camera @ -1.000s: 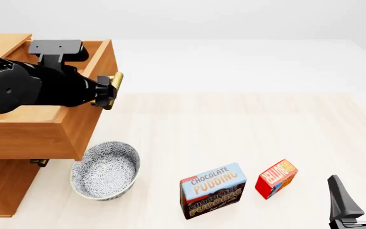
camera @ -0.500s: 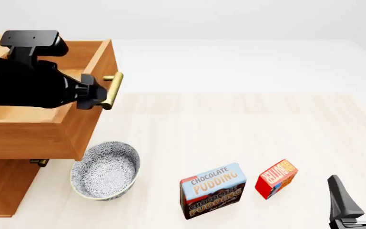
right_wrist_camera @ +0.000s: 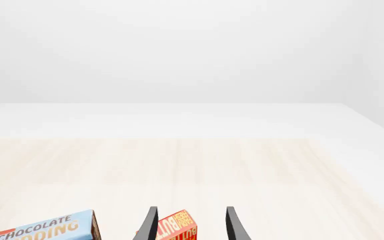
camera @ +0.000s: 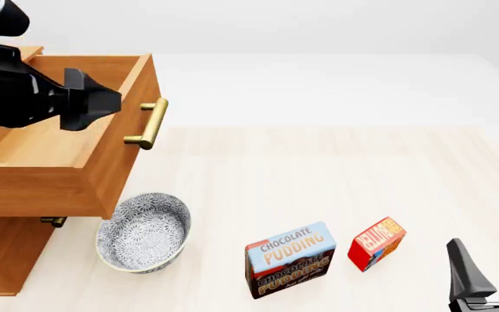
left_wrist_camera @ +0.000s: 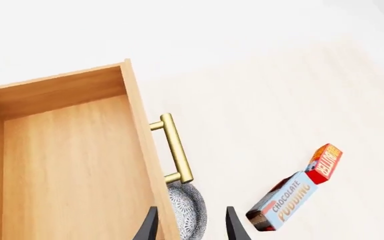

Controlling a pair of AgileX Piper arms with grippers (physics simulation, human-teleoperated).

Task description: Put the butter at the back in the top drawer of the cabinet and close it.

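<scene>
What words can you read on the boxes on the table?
"CHOCOLATE PUDDING" on the blue top of the pudding box, and again on its brown lower half, with a smaller line underneath too small to read.
"BUTTER" in white letters running up the side of the butter; it is small and tilted, so only just readable.
No words on the bowl or the cabinet.
</scene>
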